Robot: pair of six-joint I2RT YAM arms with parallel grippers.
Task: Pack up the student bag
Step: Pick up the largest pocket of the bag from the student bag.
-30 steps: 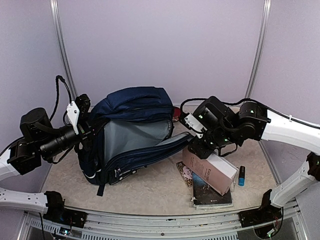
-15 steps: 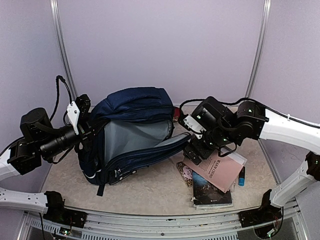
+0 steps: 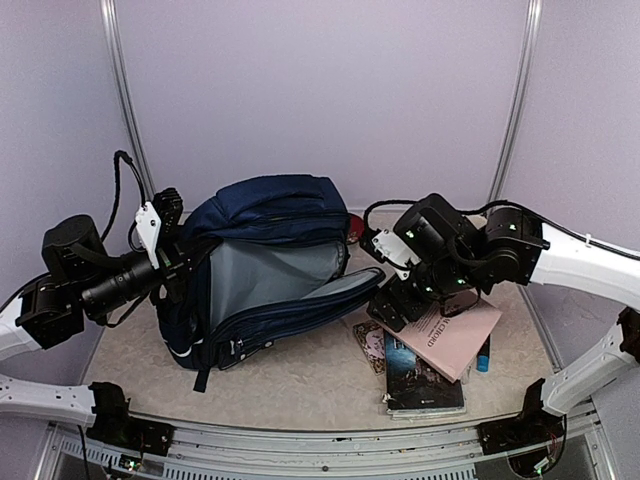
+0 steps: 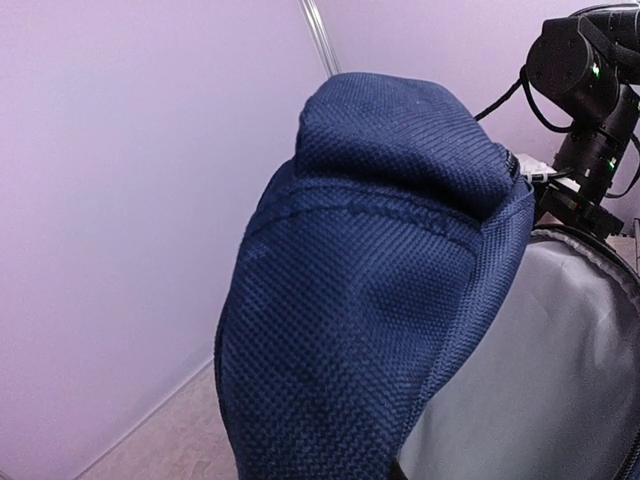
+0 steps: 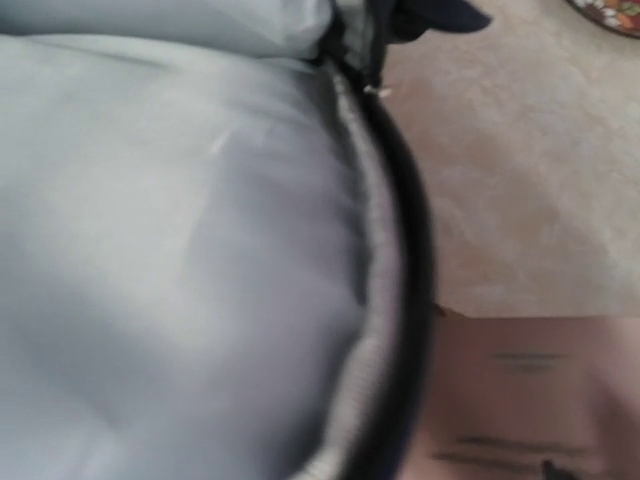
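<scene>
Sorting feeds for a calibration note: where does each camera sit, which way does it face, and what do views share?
Top external: above and behind, looking down at the table; both arms, student bag, pink book.
Left wrist: on the left arm, facing the bag's navy fabric; right arm beyond.
Right wrist: on the right arm, looking down close at the bag's grey lining; no own parts visible.
Shared: the grey lining appears in all three.

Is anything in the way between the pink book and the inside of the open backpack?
Only the backpack's own unzipped front flap: its edge lies between the pink book and the grey inside. The right pincer hangs over that spot. Nothing else visible lies between them.
</scene>
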